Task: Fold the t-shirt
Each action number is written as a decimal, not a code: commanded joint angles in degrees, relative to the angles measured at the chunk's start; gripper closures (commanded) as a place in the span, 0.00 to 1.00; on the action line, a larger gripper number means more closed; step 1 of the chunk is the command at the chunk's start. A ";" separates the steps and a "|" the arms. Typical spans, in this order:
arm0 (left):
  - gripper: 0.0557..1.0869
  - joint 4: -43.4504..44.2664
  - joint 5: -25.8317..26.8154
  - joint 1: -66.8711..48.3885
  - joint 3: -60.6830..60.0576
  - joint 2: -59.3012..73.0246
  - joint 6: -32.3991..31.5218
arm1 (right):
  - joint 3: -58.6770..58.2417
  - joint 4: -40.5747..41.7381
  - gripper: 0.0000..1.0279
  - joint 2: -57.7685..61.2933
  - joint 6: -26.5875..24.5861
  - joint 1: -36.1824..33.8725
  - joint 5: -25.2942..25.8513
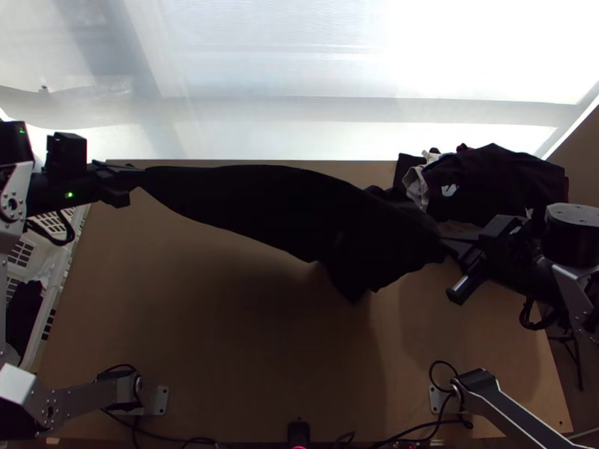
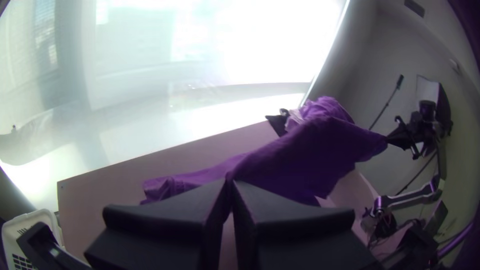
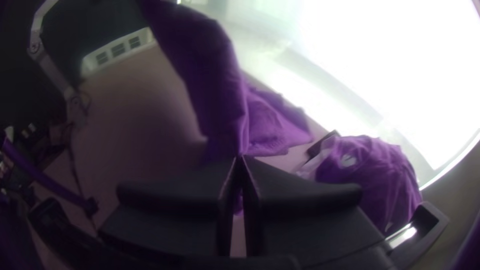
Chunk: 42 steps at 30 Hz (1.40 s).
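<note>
White glare from the window (image 1: 464, 60); soft shadow on the table (image 1: 224, 344); wrist-view corners dark.

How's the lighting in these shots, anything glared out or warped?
Top view: glare washes out the window, the t-shirt looks near-silhouetted, with soft shadow on the table. Left wrist view: strong window glare, curved lines, darkened corners. Right wrist view: glare upper right, dim left side.

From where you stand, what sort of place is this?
Probably a robotics lab or test room: two robot arms mounted at a wooden table, a heap of clothes on it, and a white plastic basket beside it.
</note>
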 commanded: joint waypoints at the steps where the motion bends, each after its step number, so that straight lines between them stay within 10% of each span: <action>1: 0.84 -16.53 4.29 -2.29 -8.72 -15.40 11.42 | -5.62 -18.21 0.97 -4.60 -1.53 5.86 -8.14; 6: 0.58 -22.33 0.16 -13.10 -30.69 -28.06 16.60 | -23.55 -19.70 0.97 -12.51 -1.27 7.97 -8.58; 9: 0.03 -21.89 -3.97 -16.97 -39.13 -31.48 16.60 | -29.70 -19.18 0.97 -12.95 -1.53 8.58 -9.02; 18: 0.04 -10.90 -11.62 -18.82 -43.52 -21.38 17.04 | -30.85 -17.07 0.97 -11.99 -3.12 9.37 -9.11; 23: 0.04 4.12 -28.23 -21.54 -49.41 -13.82 18.10 | -30.23 -16.54 0.97 -11.90 -3.03 9.20 -9.19; 42: 0.05 25.48 -34.21 -14.16 -47.12 7.19 19.76 | -28.65 -16.72 0.97 -12.34 -2.94 8.49 -9.28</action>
